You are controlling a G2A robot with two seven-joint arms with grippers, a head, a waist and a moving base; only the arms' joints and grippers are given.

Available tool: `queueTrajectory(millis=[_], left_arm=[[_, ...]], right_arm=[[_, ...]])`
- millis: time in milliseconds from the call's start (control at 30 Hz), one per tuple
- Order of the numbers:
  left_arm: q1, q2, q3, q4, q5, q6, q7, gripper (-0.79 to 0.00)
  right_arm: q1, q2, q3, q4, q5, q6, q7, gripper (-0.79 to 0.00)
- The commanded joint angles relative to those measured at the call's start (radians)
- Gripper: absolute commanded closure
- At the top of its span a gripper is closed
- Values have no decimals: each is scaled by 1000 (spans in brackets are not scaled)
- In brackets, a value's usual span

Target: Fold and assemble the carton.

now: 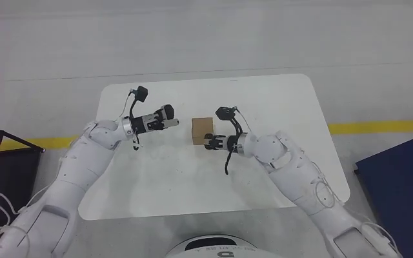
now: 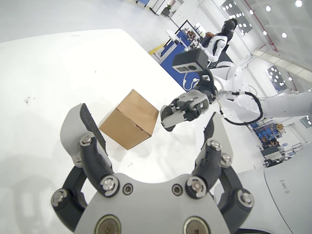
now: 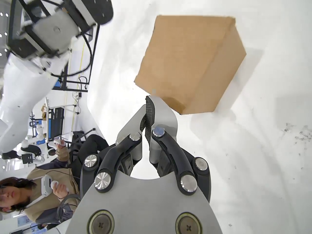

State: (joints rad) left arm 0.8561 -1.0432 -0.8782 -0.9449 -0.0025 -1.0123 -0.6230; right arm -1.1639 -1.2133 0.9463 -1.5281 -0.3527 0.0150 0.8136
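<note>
Top view: cube-like carton (image 1: 202,129) sits flat between spread left jaws, pressed-together right jaws.

Both arms angled inward from either side, left gripper (image 2: 148,116) splayed wide, right gripper (image 3: 149,108) pinched tight together, tips facing each other across a gap.

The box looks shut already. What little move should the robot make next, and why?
Probably pull the right gripper back: the carton sits closed on the table, that gripper is shut on nothing close beside it, and the left gripper is open, apart.
</note>
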Motion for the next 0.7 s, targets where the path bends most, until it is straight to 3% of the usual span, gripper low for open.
queueTrajectory(millis=[0,267,433,667], left_arm=[[-36,-14,22,17,22,0,6,-785],[-198,-131,191,189,26,0,25,-785],[-266,-209,276,309,-39,0,-32,-785],[-286,-265,300,396,-158,0,-109,-785]], right_arm=[[0,-1,-8,5,-13,6,-3,0],[18,-9,-35,34,-44,42,-27,0],[18,-10,-26,43,-40,50,-42,0],[5,-7,13,44,-15,55,-94,0]])
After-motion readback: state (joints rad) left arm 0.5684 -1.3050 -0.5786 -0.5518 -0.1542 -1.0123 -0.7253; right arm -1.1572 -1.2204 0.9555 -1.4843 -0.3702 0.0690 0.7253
